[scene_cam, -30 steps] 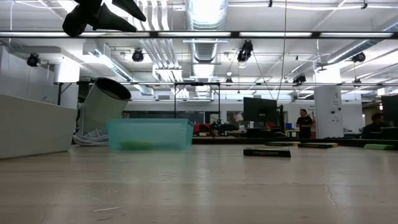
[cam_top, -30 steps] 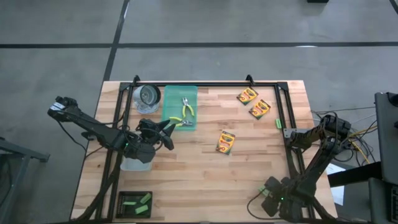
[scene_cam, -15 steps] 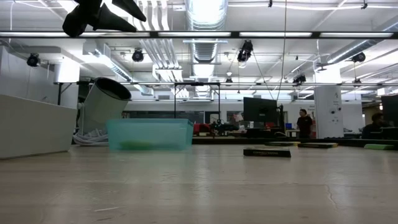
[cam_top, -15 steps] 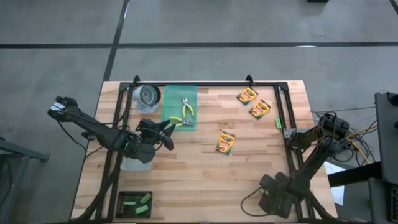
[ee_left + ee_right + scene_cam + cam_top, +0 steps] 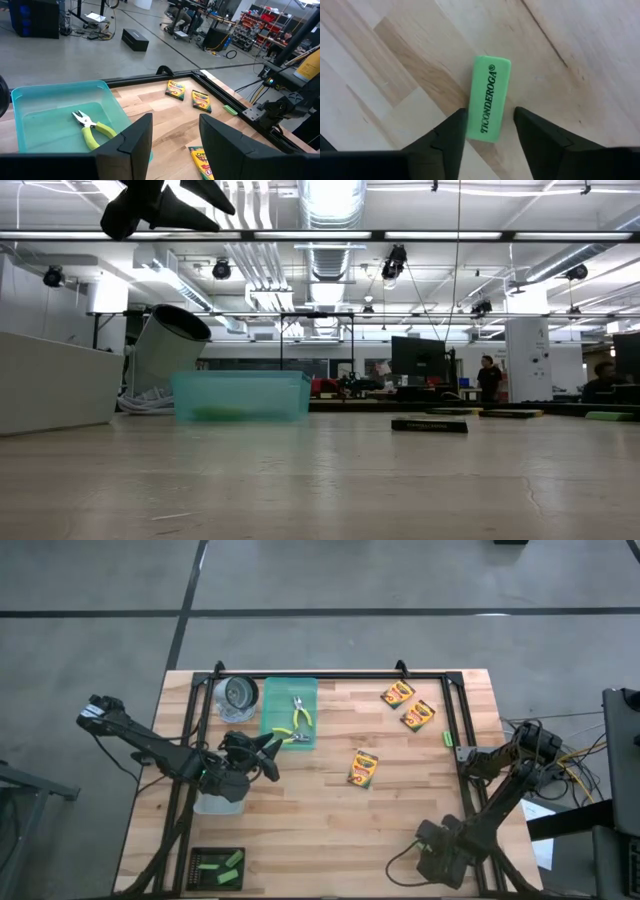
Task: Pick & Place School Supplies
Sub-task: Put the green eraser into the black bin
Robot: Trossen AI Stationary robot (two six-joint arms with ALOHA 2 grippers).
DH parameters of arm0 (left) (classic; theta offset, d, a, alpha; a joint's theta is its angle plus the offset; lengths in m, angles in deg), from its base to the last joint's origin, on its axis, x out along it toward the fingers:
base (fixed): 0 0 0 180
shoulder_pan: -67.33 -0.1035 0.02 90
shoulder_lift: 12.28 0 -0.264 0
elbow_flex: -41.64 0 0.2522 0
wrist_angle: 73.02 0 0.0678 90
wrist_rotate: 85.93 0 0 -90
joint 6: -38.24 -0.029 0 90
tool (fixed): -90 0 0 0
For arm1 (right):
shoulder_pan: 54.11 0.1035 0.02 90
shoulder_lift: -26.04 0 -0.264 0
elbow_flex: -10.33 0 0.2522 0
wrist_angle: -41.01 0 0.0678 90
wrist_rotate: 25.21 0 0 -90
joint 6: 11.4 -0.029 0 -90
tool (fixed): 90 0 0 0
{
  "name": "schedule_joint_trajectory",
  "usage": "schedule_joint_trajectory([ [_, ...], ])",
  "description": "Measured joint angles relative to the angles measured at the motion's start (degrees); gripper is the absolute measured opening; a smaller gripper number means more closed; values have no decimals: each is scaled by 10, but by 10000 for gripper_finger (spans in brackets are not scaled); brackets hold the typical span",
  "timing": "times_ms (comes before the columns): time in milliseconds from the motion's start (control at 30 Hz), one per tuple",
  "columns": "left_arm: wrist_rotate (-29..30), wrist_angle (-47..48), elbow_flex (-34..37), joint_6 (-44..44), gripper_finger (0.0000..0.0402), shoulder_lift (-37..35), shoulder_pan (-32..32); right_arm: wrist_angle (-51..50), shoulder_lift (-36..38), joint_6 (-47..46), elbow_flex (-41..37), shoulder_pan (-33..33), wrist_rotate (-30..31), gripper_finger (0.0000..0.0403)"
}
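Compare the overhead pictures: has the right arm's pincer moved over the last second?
Yes. The right pincer has turned slightly at the table's near edge, staying by the black frame rail beside it.

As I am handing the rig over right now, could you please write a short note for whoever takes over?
Left end effector: open, empty, hovering at the teal tray's near edge.
Right end effector: open, fingers either side of a green eraser near the table's near right corner, not lifted.
Done: two pliers lie in the tray.
Left: three crayon boxes lie on the bare table, and a small green block by the right rail.
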Motion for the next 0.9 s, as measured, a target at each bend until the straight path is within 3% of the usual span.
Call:
schedule_joint_trajectory([
  [367, 0, 0, 0, 3, 168, 0, -1, -4, 3, 0, -1, 0, -1, 69],
  [700, 0, 0, 0, 14, 168, 0, -1, -8, 20, -19, -3, 2, 50, 70],
  [900, -3, -2, 0, 79, 168, 0, -1, -18, 29, -22, -3, 1, 75, 69],
])
